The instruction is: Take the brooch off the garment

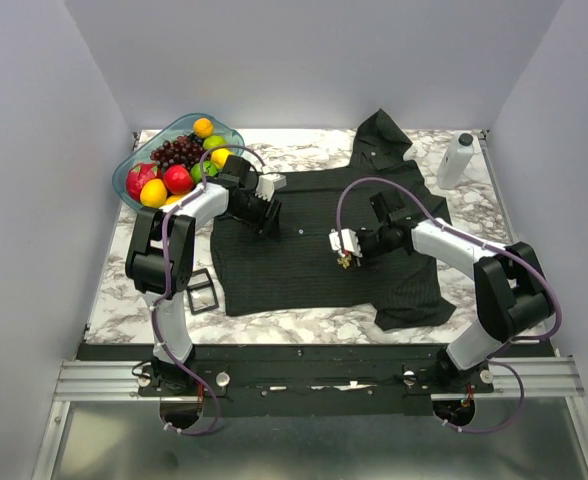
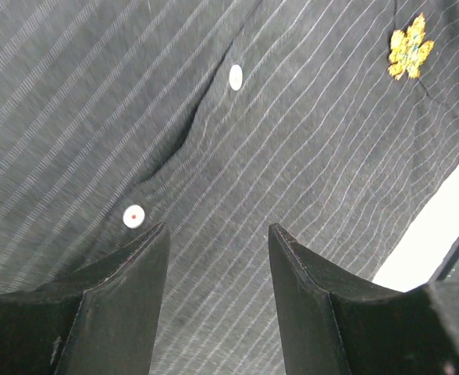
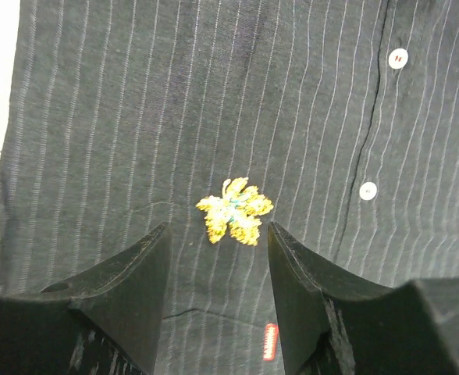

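The garment (image 1: 304, 250), a black pinstriped shirt, lies flat across the middle of the table. The brooch (image 3: 234, 209) is a small gold leaf-shaped pin with a greenish centre, lying on the fabric. My right gripper (image 3: 219, 234) is open and empty, its fingertips on either side of the brooch and just short of it. The brooch also shows at the top right of the left wrist view (image 2: 410, 47). My left gripper (image 2: 218, 234) is open and empty, low over the shirt beside a white button (image 2: 133, 216). In the top view the left gripper (image 1: 267, 215) is over the shirt's upper left and the right gripper (image 1: 343, 255) near its middle.
A bowl of fruit (image 1: 134, 168) stands at the back left, close behind the left arm. A black rectangular buckle frame (image 1: 202, 292) lies at the shirt's lower left. A white bottle (image 1: 455, 160) stands at the back right. A small red tag (image 3: 270, 341) sits on the fabric.
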Controlling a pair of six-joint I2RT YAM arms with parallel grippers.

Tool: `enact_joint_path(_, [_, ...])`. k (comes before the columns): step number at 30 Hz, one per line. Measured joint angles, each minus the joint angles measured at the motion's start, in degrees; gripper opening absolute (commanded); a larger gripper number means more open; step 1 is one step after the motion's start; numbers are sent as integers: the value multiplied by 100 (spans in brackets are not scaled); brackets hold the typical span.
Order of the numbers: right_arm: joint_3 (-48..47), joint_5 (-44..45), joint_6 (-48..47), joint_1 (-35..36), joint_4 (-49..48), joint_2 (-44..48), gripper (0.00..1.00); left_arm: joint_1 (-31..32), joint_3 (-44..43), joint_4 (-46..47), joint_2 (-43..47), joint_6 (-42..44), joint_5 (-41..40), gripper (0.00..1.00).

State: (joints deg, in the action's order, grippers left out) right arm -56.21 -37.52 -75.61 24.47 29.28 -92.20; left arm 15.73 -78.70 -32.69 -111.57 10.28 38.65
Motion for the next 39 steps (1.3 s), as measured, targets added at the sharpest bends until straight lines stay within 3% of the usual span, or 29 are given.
enact_joint_path(14, [299,577,-1154,136,-575,-111,59,0,177,164,22,-529,-2,61])
enact_joint_path(39, [308,682,-1740,212,-723,-382,60,0,81,197,24,-691,-2,61])
